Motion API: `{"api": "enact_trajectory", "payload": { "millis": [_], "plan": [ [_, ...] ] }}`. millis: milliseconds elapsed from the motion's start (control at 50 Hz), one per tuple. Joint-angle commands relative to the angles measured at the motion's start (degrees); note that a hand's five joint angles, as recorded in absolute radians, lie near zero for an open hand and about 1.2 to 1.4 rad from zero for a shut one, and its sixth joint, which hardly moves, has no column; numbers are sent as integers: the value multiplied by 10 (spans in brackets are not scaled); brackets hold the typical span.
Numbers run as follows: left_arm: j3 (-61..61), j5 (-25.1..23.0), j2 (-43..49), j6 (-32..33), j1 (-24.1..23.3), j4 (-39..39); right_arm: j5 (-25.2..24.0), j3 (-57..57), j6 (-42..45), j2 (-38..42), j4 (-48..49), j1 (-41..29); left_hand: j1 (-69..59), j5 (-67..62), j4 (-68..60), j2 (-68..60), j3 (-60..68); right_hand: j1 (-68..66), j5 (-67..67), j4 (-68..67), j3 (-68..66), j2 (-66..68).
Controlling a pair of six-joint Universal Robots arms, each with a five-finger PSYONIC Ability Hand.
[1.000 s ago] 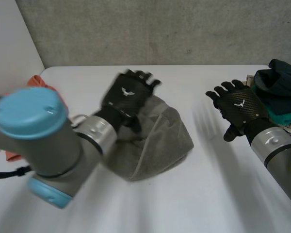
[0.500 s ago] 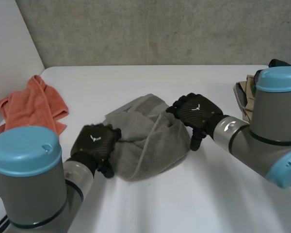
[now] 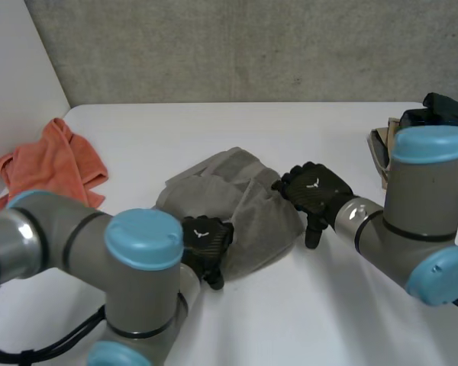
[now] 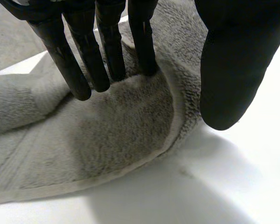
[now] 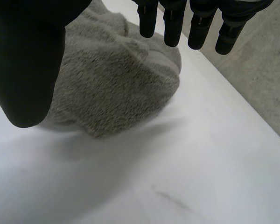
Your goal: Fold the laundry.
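Note:
A grey towel (image 3: 240, 202) lies crumpled in the middle of the white table (image 3: 290, 320). My left hand (image 3: 204, 241) is at the towel's near left edge. In the left wrist view its fingers (image 4: 109, 56) are nearly straight with their tips pressed into a fold of the towel (image 4: 116, 130), while the thumb (image 4: 233, 70) stands apart over the table beyond the hem. My right hand (image 3: 314, 189) is at the towel's right edge. In the right wrist view its fingers (image 5: 173, 23) are straight and spread, just above the towel (image 5: 112, 84), holding nothing.
An orange cloth (image 3: 55, 164) lies bunched at the table's left edge. A pile of dark and teal clothes (image 3: 446, 114) sits at the far right, with a beige item (image 3: 380, 149) beside it. A grey wall (image 3: 244, 46) stands behind the table.
My left hand has dropped from over the towel to its near left edge and its fingers have drawn in. My right hand has swung in from the right to the towel's right edge.

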State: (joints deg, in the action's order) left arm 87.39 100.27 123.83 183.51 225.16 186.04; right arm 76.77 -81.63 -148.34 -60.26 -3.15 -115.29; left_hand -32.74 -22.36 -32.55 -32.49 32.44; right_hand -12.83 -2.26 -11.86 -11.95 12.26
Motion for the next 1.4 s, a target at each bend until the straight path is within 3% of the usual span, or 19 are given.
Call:
{"api": "enact_trajectory", "payload": {
  "millis": [20,40,60,80,200,260,340,440,640,720,780,800,860,940,1020,1120,1220,1320,1400],
  "plan": [
    [-37,6,37,0,-3,-1,0,-34,0,-5,20,10,-201,-205,-203,-204,204,-13,-19,-23,-22,19],
    [-40,8,37,0,-3,-1,0,-35,0,-5,21,14,-275,-279,-277,-278,278,-13,-19,-23,-22,19],
    [-42,11,36,2,-3,1,0,-35,0,-5,22,16,-447,-451,-449,-450,451,-13,-19,-23,-22,19],
    [-42,13,33,3,-3,4,0,-34,0,-6,22,16,-472,-476,-474,-475,475,-13,-19,-23,-22,19],
    [-34,70,-37,11,-3,2,-13,9,7,-16,17,24,-473,-476,-474,-475,476,11,5,1,2,-5],
    [-17,75,-73,20,-3,1,-23,49,9,-17,6,24,-473,-476,-474,-475,476,17,12,8,9,-12],
    [28,74,-121,54,-2,1,-97,124,17,1,-40,32,-473,-476,-474,-475,476,27,22,18,19,-22],
    [90,74,-183,120,1,1,-198,239,21,74,-114,44,-473,-476,-474,-475,476,27,22,18,19,-22],
    [140,76,-262,146,6,-1,-232,338,58,196,-150,8,-473,-476,-474,-475,476,27,22,18,19,-22],
    [147,76,-283,147,7,-1,-225,351,101,240,-150,-12,-473,-476,-474,-475,476,21,15,11,12,-15],
    [147,75,-292,147,17,-1,-214,359,124,264,-147,-25,-473,-476,-474,-475,476,-85,-90,-94,-93,90],
    [147,75,-293,147,20,-1,-207,363,127,266,-145,-27,-473,-476,-474,-475,476,-164,-169,-173,-172,169],
    [143,74,-293,147,37,-1,-161,375,131,256,-124,-27,-473,-476,-474,-475,476,-670,-676,-680,-679,676],
    [115,72,-286,147,62,13,-83,336,98,157,-26,-27,-473,-476,-474,-475,476,-672,-677,-681,-680,677],
    [58,73,-265,149,78,51,-62,250,46,41,70,-19,-473,-476,-474,-475,476,-672,-677,-681,-680,677],
    [-14,72,-250,175,85,108,-48,180,17,-83,115,-10,-473,-476,-474,-475,476,-672,-677,-681,-680,677],
    [-50,70,-248,200,88,158,-21,141,16,-157,76,8,-473,-476,-474,-475,476,-672,-677,-681,-680,677],
    [-52,66,-244,210,87,167,14,124,18,-204,-51,12,-473,-476,-474,-475,476,-672,-677,-681,-680,677],
    [-42,26,-203,211,85,162,19,116,20,-207,-148,5,-473,-476,-474,-475,476,-672,-677,-681,-680,677]
  ]
}}
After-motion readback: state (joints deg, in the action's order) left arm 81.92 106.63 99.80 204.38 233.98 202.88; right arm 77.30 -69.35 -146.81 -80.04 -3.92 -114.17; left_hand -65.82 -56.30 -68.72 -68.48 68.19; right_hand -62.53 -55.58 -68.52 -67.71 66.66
